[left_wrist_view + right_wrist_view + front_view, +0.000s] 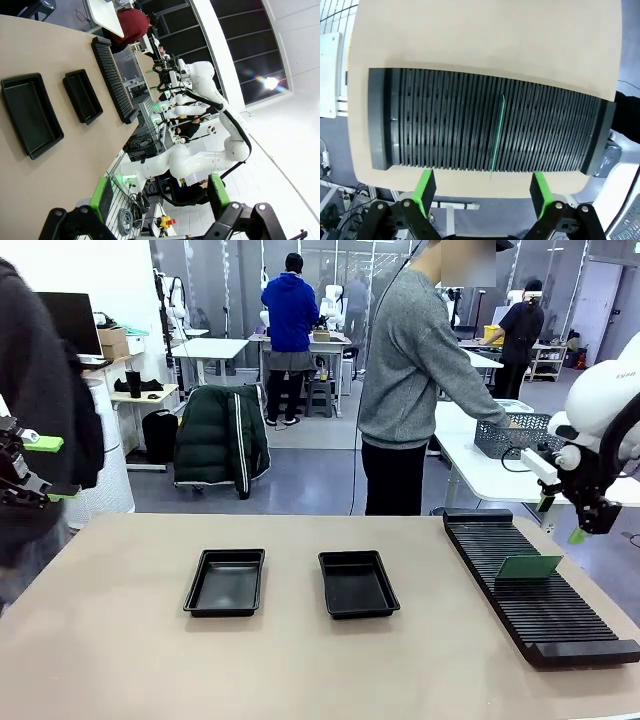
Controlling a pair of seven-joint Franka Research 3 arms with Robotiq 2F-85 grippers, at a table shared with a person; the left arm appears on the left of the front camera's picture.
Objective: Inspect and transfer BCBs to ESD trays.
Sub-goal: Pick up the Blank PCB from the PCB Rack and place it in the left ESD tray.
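- Green BCB [528, 566], front view: one board stands on edge in a slot of the long black rack [540, 590] at the table's right side, its long axis lying across the rack. The two ESD trays [225, 582] sit empty side by side near the table's middle, well apart from the rack.
- Front view, arms: the right gripper [561, 520] hangs just above the board and a little beyond it, jaws wide and holding nothing. The left gripper [50, 470] is at the far left edge, also wide and empty, well apart from the rack. The right arm is plainly the nearer one.
- Left wrist view: the left gripper [160, 197] shows its pads spread wide with nothing between them. Trays and rack lie far off on the table [60, 165].
- Right wrist view: the right gripper [482, 192] looks straight down on the rack. The BCB [497, 135] appears edge-on as a thin green line between the two open fingers, slightly toward the picture's right pad, with its flat faces turned to the pads. A near-straight descent with a small sideways trim should put one pad on each face.
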